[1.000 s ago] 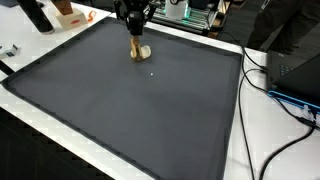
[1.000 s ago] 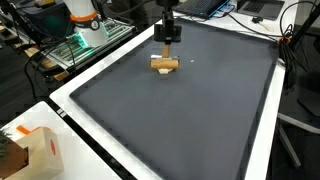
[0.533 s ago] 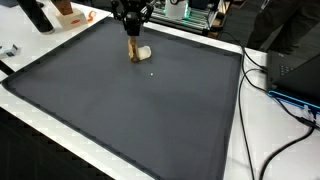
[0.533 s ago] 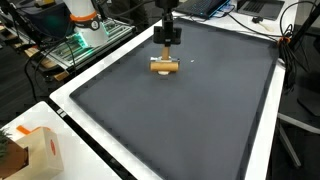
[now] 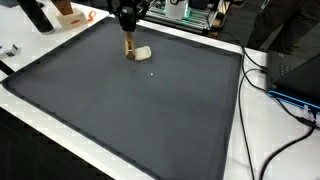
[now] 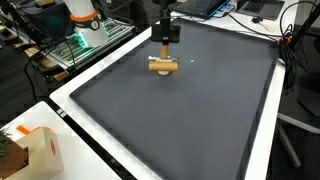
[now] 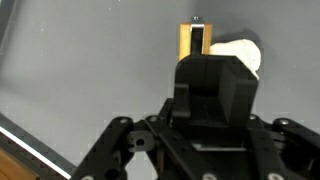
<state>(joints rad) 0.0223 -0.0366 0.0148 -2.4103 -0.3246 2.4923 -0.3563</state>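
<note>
In the wrist view my gripper (image 7: 198,45) points down at the dark mat (image 7: 80,60), its fingers shut on the handle of a wooden roller (image 7: 186,42). A cream-coloured flattened lump of dough lies on the mat right beside the roller. In both exterior views the gripper (image 5: 128,33) (image 6: 165,36) hangs over the far part of the mat. The wooden roller is below it and the cream dough (image 5: 144,52) (image 6: 163,66) lies next to it. Whether the roller touches the mat is hard to tell.
The dark grey mat (image 5: 140,110) covers most of a white table (image 5: 245,140). Black cables (image 5: 285,100) and a dark device (image 5: 295,65) lie beside it. An orange-and-white box (image 6: 35,150) sits at a table corner. Electronics (image 6: 85,25) stand behind the mat.
The gripper with the wooden roller has shifted slightly sideways, away from the cream dough, and risen a little. The dough has stayed in place.
</note>
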